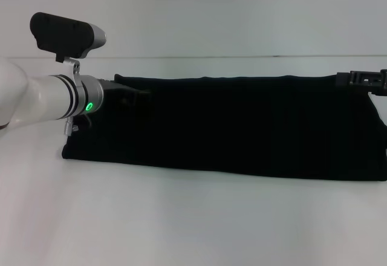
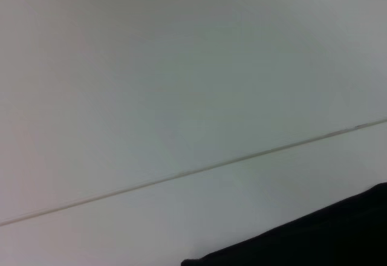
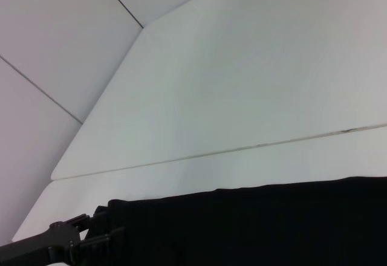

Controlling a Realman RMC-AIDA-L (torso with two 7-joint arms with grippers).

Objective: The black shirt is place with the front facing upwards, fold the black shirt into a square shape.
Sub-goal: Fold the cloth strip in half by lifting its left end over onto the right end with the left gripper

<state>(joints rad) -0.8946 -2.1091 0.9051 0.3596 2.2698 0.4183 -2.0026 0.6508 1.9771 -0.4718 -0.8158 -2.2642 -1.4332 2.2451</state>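
I count one black shirt [image 1: 242, 127] on one white table [image 1: 193, 217]. Two grippers: left gripper [image 1: 136, 92] at the shirt's left end, right gripper [image 1: 363, 78] at its far right corner.

White table [image 1: 193, 223], thin seam line [image 2: 181, 173] across its far part.

Black shirt [image 1: 242, 127]: right end cut off by head view edge; lettering and neck label not discernible on folded cloth. Left gripper [image 1: 134, 94]: black against black cloth, fingers open. Right gripper [image 1: 366, 78]: partly cropped at head view edge, fingers open. Left wrist view: only corner of shirt [image 2: 314, 242] inside picture edge.
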